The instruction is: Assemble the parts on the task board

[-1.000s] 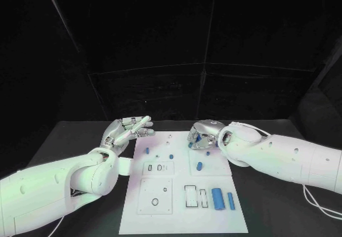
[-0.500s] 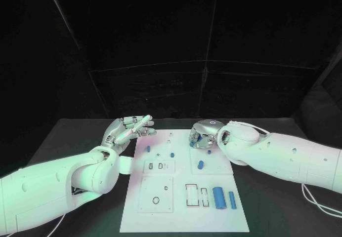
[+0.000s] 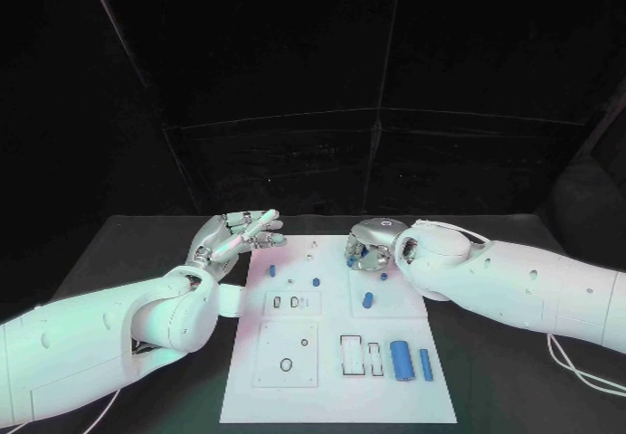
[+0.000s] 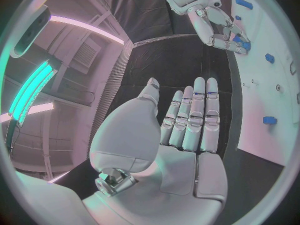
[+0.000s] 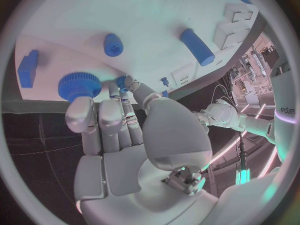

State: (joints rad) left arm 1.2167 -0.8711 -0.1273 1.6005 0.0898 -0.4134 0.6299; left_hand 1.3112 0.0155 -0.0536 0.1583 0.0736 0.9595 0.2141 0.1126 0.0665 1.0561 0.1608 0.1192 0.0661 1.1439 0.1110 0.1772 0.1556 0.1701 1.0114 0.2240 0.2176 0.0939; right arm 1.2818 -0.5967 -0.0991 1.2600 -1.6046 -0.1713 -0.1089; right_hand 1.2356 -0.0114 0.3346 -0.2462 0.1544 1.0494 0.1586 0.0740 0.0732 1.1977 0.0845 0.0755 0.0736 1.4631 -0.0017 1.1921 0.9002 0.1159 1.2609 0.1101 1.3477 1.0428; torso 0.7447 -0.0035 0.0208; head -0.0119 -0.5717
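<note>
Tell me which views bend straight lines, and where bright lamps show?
Both wrist views bend lines: the task board edge curves in the right wrist view. Green and pink lamp strips glow beside the left hand in the left wrist view. In the head view the board looks straight.

The right robot hand (image 3: 369, 246) has stayed in place at the far edge of the white rectangular task board (image 3: 342, 398), its silver fingers kept curled beside a small blue toothed gear (image 5: 79, 85).
</note>
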